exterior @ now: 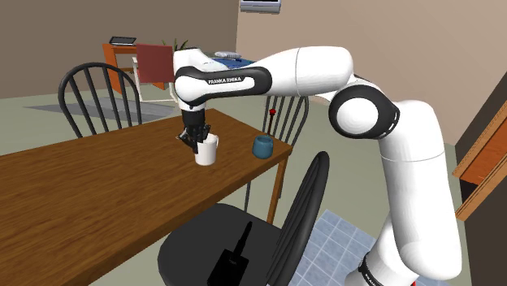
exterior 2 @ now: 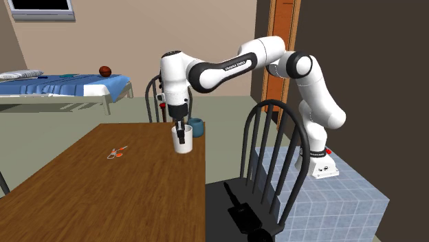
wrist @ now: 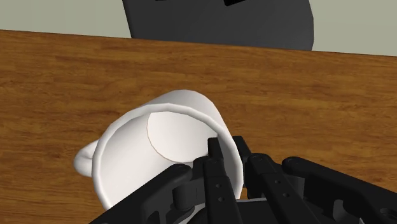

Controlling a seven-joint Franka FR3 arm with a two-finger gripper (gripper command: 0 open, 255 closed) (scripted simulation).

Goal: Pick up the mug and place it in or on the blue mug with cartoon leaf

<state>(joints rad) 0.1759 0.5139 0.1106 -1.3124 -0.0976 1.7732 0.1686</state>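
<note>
A white mug (exterior: 208, 153) hangs from my black gripper (exterior: 198, 141), which is shut on its rim with one finger inside and one outside. The mug (wrist: 159, 143) is tilted, its handle pointing away from the fingers (wrist: 216, 159), just over the brown wooden table (exterior: 97, 187). The small blue mug (exterior: 262, 147) stands upright near the table's corner, a short way to the shoulder view's right of the white mug. In the second exterior view the blue mug (exterior 2: 196, 127) sits just behind the white mug (exterior 2: 182, 140) and the gripper (exterior 2: 180, 130).
A black chair (exterior: 244, 236) stands at the table's near side, below the mug. Two more dark spindle chairs (exterior: 97, 97) (exterior: 286, 114) stand at the far side and end. A small orange-handled object (exterior 2: 117, 152) lies mid-table. A bed (exterior 2: 62, 86) is far behind.
</note>
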